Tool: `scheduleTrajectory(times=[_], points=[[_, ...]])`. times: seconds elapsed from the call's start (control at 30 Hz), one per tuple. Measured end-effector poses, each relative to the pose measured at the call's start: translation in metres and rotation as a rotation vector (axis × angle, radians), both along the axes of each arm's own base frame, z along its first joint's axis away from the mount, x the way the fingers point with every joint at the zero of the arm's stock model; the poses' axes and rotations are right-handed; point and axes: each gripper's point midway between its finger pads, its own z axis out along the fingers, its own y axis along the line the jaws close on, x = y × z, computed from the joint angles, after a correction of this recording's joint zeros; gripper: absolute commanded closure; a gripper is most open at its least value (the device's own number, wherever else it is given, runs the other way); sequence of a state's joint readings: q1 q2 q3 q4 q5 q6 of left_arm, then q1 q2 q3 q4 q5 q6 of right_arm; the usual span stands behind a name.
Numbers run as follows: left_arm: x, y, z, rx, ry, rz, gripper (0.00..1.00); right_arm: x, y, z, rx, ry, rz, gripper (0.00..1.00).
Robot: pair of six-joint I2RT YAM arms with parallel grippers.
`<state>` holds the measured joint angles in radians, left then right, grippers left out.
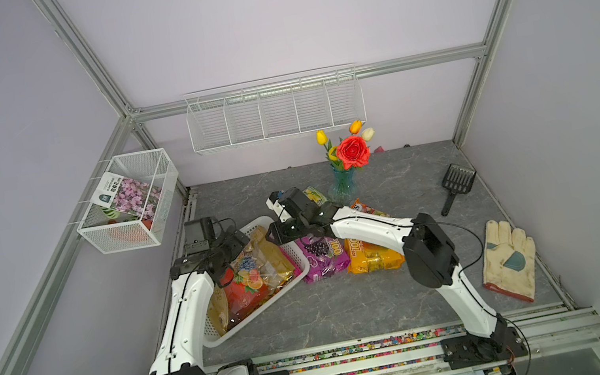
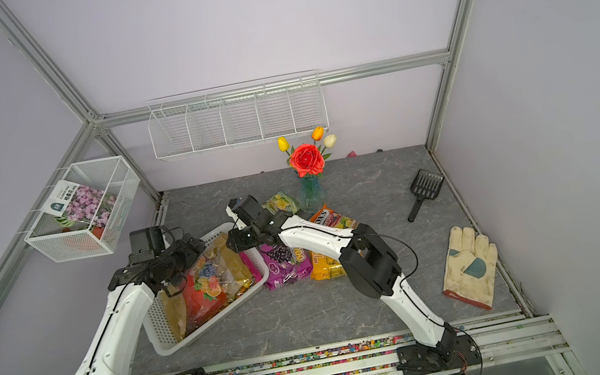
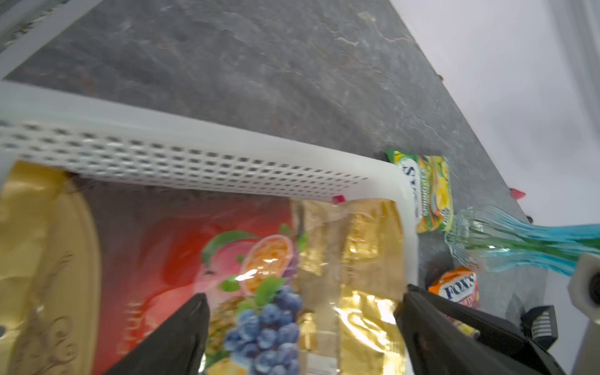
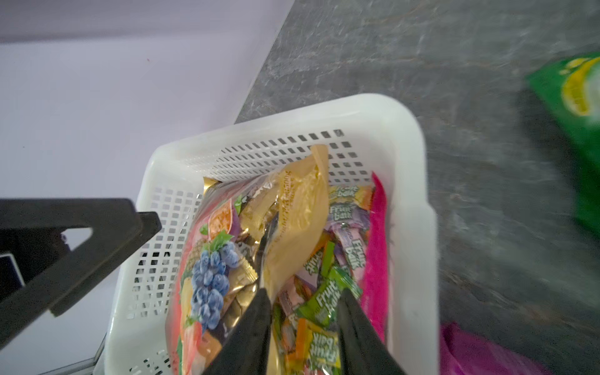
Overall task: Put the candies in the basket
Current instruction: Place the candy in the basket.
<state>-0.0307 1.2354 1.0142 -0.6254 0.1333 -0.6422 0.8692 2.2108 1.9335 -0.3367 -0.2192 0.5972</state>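
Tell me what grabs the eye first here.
The white basket at the table's left, holding the gold fruit-printed bag, with both grippers over it: the left gripper open, the right gripper parted. Next, the red rose bouquet at the back, and the purple grape bag and orange mango bag beside the basket.

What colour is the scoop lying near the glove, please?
Black scoop, clearest in a top view.

The basket (image 4: 418, 207) is smooth white plastic with perforated walls. The gold fruit-printed bag (image 3: 367, 311) is glossy, crinkled foil; the pink clear-windowed bag (image 4: 375, 259) is shiny film. The counter (image 1: 353, 312) looks like matt grey stone. The vase (image 3: 506, 240) is clear ribbed blue glass. The glove (image 1: 509, 260) is rough, soiled cloth.
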Motion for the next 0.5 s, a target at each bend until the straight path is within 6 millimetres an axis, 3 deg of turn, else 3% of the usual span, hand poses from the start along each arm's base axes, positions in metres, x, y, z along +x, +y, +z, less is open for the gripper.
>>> scheduleTrajectory(times=[0.17, 0.27, 0.4, 0.5], points=[[0.014, -0.026, -0.003, -0.023, 0.006, -0.073, 0.09, 0.011, -0.045, 0.040, -0.028, -0.072, -0.098, 0.58], [0.015, -0.043, -0.016, -0.027, 0.042, -0.123, 0.09, 0.019, -0.073, 0.049, -0.044, -0.083, -0.145, 0.58], [0.023, -0.082, -0.021, -0.028, 0.059, -0.253, 0.14, 0.021, -0.102, 0.033, -0.093, -0.069, -0.160, 0.59], [0.032, -0.096, -0.025, -0.035, 0.061, -0.303, 0.19, 0.012, -0.110, 0.013, -0.125, -0.038, -0.121, 0.58]])
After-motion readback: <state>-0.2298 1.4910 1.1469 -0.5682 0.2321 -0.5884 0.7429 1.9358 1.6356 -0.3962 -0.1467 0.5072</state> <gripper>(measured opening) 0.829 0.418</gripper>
